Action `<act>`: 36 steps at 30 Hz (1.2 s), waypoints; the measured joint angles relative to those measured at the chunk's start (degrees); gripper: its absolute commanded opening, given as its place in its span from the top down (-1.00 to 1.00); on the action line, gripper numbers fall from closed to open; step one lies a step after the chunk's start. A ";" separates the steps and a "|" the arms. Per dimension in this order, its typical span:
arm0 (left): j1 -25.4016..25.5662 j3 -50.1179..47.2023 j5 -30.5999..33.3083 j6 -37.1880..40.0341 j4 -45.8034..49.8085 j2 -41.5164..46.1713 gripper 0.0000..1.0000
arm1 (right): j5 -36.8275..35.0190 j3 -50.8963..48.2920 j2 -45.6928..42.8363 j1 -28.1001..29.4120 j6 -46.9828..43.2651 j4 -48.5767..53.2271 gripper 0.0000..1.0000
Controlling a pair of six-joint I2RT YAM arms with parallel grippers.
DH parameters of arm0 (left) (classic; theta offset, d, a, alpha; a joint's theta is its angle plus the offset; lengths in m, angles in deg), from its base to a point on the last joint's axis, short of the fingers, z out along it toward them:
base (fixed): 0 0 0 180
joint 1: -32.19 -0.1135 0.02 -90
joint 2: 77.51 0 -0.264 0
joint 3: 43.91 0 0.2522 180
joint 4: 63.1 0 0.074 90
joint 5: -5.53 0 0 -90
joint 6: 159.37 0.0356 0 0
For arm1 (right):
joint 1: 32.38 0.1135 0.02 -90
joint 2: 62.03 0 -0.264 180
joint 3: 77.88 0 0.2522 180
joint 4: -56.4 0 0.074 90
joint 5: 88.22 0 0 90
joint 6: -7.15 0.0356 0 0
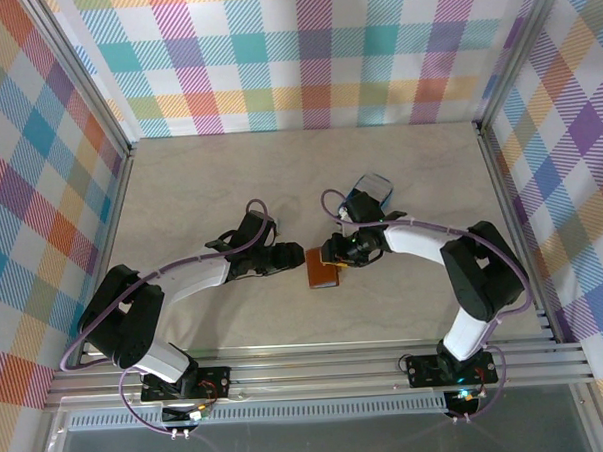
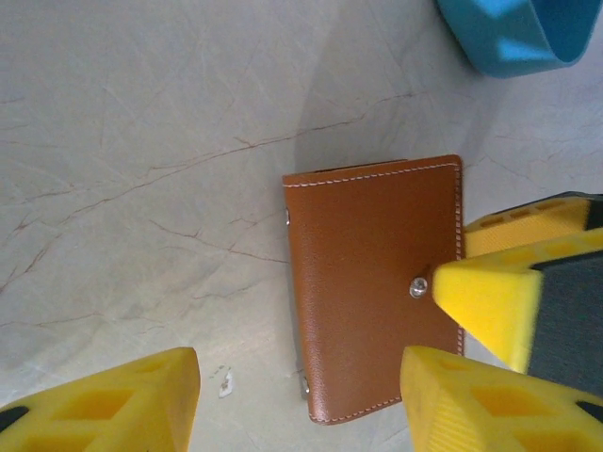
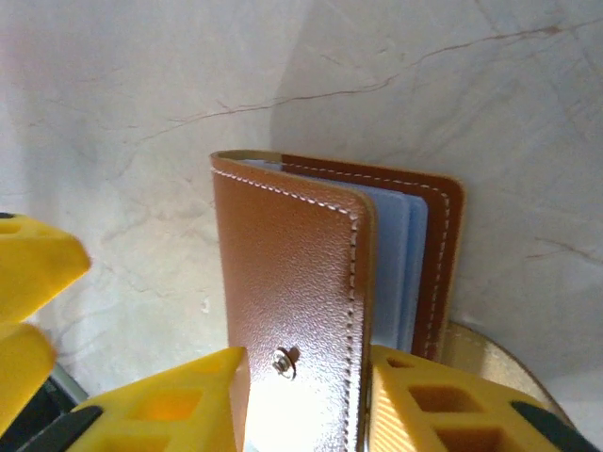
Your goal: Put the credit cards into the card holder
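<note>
Card holder (image 1: 322,268) on bench (image 1: 179,181), front cover raised slightly, pale lining showing. Right gripper (image 3: 301,414) straddles card holder's snap edge; whether pinching, cannot tell. Left gripper (image 2: 297,405) spread, just beside card holder's opposite edge. Blue tray (image 2: 518,33) near card holder.

Bright, even light from above. Shadows in the top view are soft and faint. In the right wrist view the card holder (image 3: 292,282) glares white at bottom centre.

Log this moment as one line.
left gripper: open, facing card holder | right gripper: astride its raised front cover, grip unclear | card holder: partly open, pale lining showing
</note>
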 measured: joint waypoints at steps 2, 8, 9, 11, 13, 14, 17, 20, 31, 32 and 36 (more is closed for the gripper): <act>0.00 0.02 0.83 -0.02 0.31 0.00 -0.16 | 1.03 -0.57 -1.29 0.28 0.07 -0.76 0.35; -0.17 0.00 2.43 -0.46 1.97 1.16 -0.14 | 4.37 -0.72 -2.73 3.10 1.07 -4.17 0.35; -0.37 -0.02 2.45 -0.55 1.97 1.66 -0.14 | 4.79 -0.72 -2.62 3.76 1.16 -4.44 0.34; -0.81 -0.44 2.36 -0.92 1.70 3.10 -0.14 | 5.57 -0.31 -2.01 5.29 1.55 -5.27 0.34; -1.55 -1.36 2.29 -1.51 1.64 4.79 -0.14 | 5.86 0.94 -0.55 6.99 2.43 -5.90 0.32; -2.05 -1.95 2.23 -1.75 1.86 5.40 -0.14 | 5.77 1.64 0.15 7.56 2.69 -6.10 0.32; -3.69 -3.87 2.14 -2.14 2.05 7.06 -0.14 | 5.16 4.11 2.67 9.11 3.80 -6.29 0.31; -4.72 -5.33 2.25 -2.21 2.80 8.50 -0.14 | 4.31 5.73 4.39 10.58 4.52 -6.36 0.39; -5.81 -7.67 2.19 -2.34 3.26 12.92 -0.14 | -0.11 7.15 5.49 12.44 6.49 -4.79 0.99; -5.81 -7.67 2.19 -2.29 3.28 12.92 -0.14 | -0.81 7.17 5.42 12.44 6.58 -4.31 1.00; -5.81 -7.58 1.62 -1.66 4.11 12.90 -0.14 | -5.46 7.41 3.93 12.44 6.29 -0.57 1.00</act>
